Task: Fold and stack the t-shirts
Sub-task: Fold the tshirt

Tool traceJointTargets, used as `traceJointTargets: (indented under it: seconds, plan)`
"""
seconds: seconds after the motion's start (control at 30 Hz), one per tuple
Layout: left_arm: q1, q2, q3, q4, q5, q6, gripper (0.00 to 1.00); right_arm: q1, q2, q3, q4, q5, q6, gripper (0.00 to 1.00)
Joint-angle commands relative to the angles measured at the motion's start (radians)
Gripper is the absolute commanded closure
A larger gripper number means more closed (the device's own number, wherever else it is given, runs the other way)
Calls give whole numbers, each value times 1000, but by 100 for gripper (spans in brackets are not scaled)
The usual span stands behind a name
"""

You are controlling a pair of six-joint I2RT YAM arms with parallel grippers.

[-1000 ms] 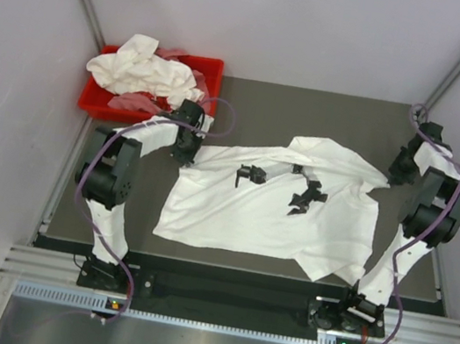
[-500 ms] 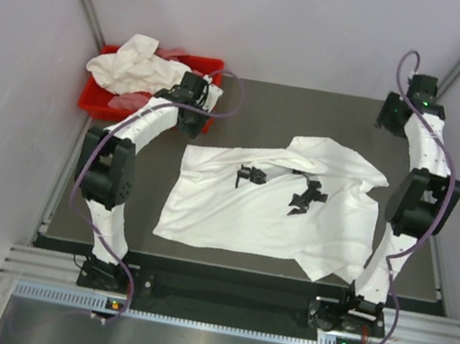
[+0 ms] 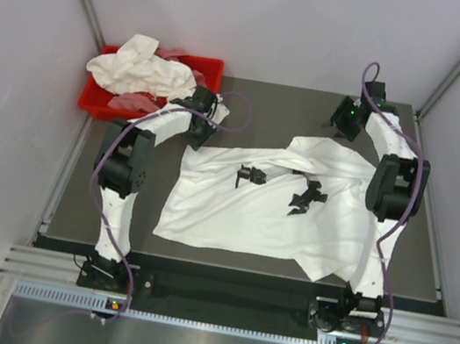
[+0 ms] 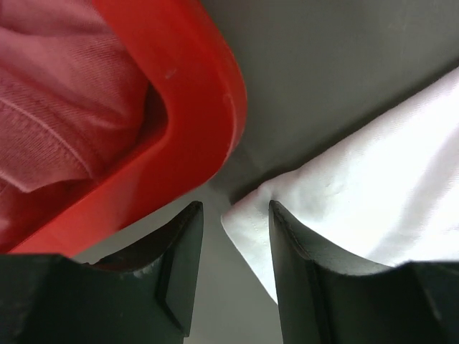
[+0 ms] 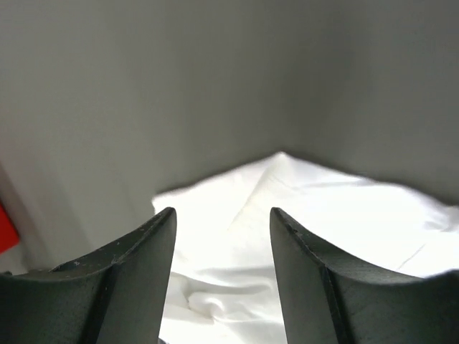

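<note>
While both arms reach toward the far half of the dark table [image 3: 268, 107], one white t-shirt [image 3: 240, 218] lies spread but rumpled across its middle, the far edge turned over in a long ridge and the near right corner bunched by the table's front edge. Small black marks [image 3: 306, 196] show on the cloth near its centre. At the shirt's far left corner hangs the left gripper [image 3: 197, 138], just beside the near right corner of a red bin [image 3: 99, 104]. From the left wrist, its fingers [image 4: 179, 272] stand partly apart, a middling gap rather than a wide one, and the very tip of the shirt's corner lies in that gap below them with neither finger pressed onto it. The bin's rounded rim curves just past the left-hand finger, and pinkish cloth [image 4: 57, 93] fills the bin behind it. Over bare table at the far right, just beyond the shirt's far edge, sits the right gripper [image 3: 338, 124]. Its own camera shows its jaws likewise moderately parted with nothing between them, and white cloth lies on the table ahead of the tips. More crumpled t-shirts [image 3: 141, 67] are heaped in the red bin at the table's far left corner, spilling over its far left rim.
</note>
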Motion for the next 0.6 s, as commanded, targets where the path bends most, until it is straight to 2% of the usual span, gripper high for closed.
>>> traceJointTargets:
  seconds: [0.0,0.13,0.5,0.57]
  plan:
    - [1,15,38,40,30,32,53,26,3,-45,7,-48,59,44]
    - [3,43,25,18,99,43,53,27,17,-82,28,-63,73,44]
    - [9,104,41,34,108,66,54,33,112,-29,79,-93,147,48]
    - [15,101,39,25,143,67,55,35,113,-24,108,-103,156,55]
